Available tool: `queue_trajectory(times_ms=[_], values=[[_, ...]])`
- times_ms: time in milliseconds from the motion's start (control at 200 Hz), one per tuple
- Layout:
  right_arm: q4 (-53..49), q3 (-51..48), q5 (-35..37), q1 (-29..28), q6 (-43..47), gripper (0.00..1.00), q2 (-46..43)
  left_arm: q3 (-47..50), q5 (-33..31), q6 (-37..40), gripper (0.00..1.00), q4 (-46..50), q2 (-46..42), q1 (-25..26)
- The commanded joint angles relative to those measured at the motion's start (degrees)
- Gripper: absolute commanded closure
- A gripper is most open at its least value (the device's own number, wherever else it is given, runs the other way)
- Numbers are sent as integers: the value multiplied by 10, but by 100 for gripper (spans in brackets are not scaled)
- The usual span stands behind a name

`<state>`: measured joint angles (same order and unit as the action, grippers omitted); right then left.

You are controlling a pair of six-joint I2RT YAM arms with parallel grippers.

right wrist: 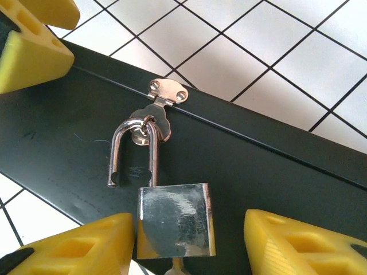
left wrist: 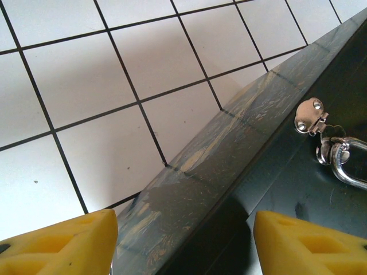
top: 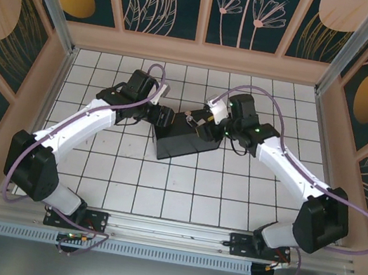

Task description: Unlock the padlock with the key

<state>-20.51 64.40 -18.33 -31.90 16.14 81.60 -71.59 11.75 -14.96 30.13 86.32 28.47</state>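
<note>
Padlock point(right wrist: 175, 220) hung from the hasp point(right wrist: 167, 94) on the front of the black box point(right wrist: 258, 183), its silver body sitting between the fingers of the right claw point(right wrist: 190, 229). That claw stood spread, one finger just beside the body and the other clear of it, pinching nothing. The shackle point(right wrist: 133, 143) ran up ahead of the claw through the hasp's loop. One leg ended free, out of the body, so the lock looked already sprung. What may have been the key point(right wrist: 176, 266), a sliver of silver metal, poked from under the body back toward the claw's palm; too little showed to be sure.

I judged the unlocking to be at its last stage. The next move would call for checking that the shackle swung loose, gently, so the lock did not twist on the hasp.

Left claw point(left wrist: 183, 229) was spread too, straddling the box's painted lid edge without visibly pressing it, the hasp ahead and to its right. Its yellow fingers point(right wrist: 31, 54) stayed back from the shackle, clear of it. White tiled table point(right wrist: 287, 51) lay all around.
</note>
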Motion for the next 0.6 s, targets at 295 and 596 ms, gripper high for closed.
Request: queue_trajectory(times_ms=[295,596], values=[[-47,46,-29,-17,8,66,25,-12,21,14,37,-5,8,2],[-91,88,53,-76,-129,84,44,8,25,-18,38,-14,3,2]])
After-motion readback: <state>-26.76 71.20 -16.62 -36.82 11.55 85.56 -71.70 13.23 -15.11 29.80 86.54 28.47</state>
